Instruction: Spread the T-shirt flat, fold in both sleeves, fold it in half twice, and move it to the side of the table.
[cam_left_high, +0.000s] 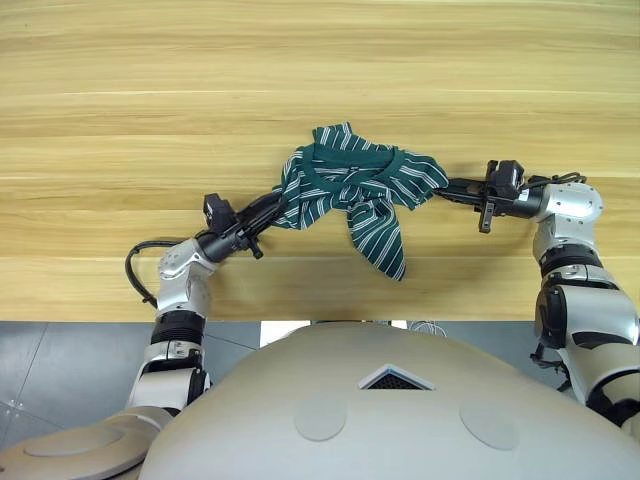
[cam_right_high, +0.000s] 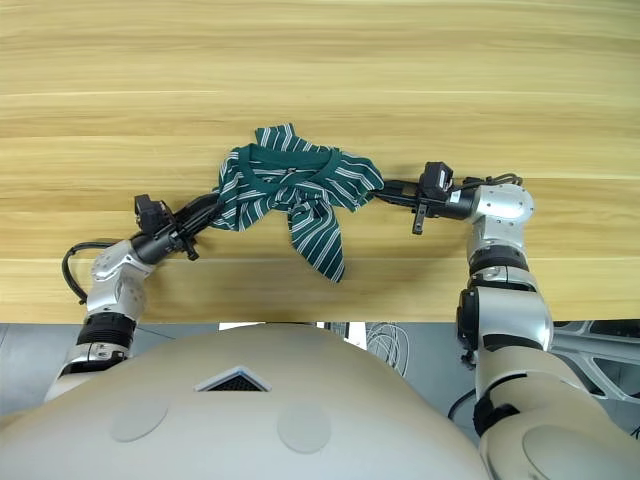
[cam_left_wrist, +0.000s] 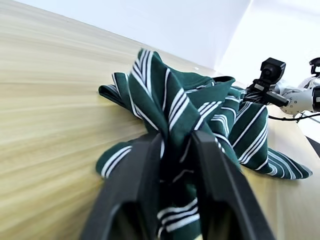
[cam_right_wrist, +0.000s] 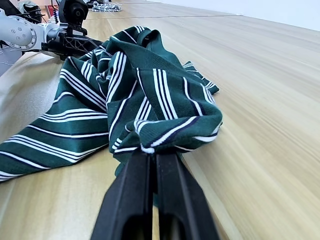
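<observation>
A dark green T-shirt (cam_left_high: 355, 185) with white stripes lies crumpled in a heap near the table's front edge, one striped flap (cam_left_high: 380, 240) trailing toward me. My left gripper (cam_left_high: 280, 203) is shut on the shirt's left edge; in the left wrist view its black fingers (cam_left_wrist: 142, 180) pinch a fold of the T-shirt (cam_left_wrist: 170, 115). My right gripper (cam_left_high: 440, 190) is shut on the shirt's right edge, and the right wrist view shows its fingers (cam_right_wrist: 132, 195) closed on a bunched hem of the T-shirt (cam_right_wrist: 150, 100).
The wooden table (cam_left_high: 300, 70) stretches wide and bare behind and to both sides of the shirt. Its front edge (cam_left_high: 100, 318) runs just below my arms. A black cable (cam_left_high: 135, 270) loops beside my left forearm.
</observation>
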